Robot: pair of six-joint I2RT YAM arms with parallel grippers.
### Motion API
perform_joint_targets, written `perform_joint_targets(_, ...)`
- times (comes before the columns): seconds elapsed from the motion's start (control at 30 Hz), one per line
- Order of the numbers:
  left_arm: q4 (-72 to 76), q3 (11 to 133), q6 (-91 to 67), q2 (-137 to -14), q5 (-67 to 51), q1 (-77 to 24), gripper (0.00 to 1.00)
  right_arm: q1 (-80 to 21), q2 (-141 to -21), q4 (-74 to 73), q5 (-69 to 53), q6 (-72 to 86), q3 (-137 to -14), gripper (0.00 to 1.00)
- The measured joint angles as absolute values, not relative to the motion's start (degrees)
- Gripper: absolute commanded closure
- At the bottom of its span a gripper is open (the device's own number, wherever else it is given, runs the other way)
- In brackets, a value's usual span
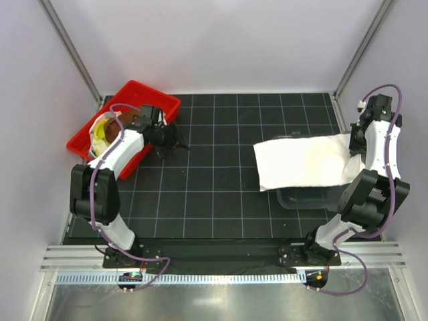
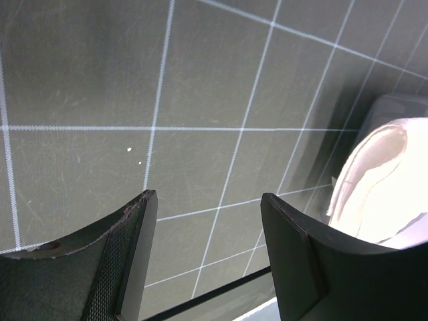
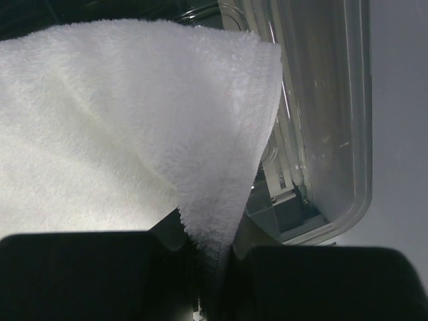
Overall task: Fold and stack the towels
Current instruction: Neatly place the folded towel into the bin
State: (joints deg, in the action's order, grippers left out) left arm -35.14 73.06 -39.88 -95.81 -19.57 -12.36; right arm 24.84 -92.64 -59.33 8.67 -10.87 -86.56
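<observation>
Right gripper (image 3: 214,267) is pinched tight on one corner of the white towel (image 1: 301,160); the wrist view shows the cloth running down between its two fingers. White towel lies spread over the clear bin (image 1: 304,198) on the right side of the table, covering most of the bin top. Its left part reaches out over the black mat (image 1: 214,200); can't tell if that edge touches the mat. Left gripper (image 2: 207,227) has jaws wide apart with nothing in them, hanging over bare mat just beside the red tray (image 1: 144,93). Yellow-green towel (image 1: 100,130) and brown towel (image 1: 127,119) sit bunched in the tray, partly hidden by the left arm.

Handling, judged from looks:
- **Feel:** thick terry, soft, probably light, with no stiffness at all, so it will likely sag and swing from a single pinch.
- **Grip:** the looped pile should hold well in the fingers. It is not slippery and not fragile.
- **Where to hold:** best at the corners or along the hem, pinching one layer only, with the second hand on the neighbouring corner so the edge stays straight for folding.
- **Risk:** cloth could catch on the bin rim and drag the bin along
</observation>
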Motion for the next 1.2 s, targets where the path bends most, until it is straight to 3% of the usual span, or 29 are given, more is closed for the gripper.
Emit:
perform_joint_targets(0.67,-37.6,80.7,-39.7,-98.5,-23.7,-12.4,0.34,25.0,-94.0,-53.4,10.6,-12.4,-83.3,0.99)
perform_joint_targets(1.2,-37.6,80.7,-39.6,-98.8,-25.4,-12.4,0.34,25.2,-85.8,-46.5,18.6,-14.3,-75.7,0.99)
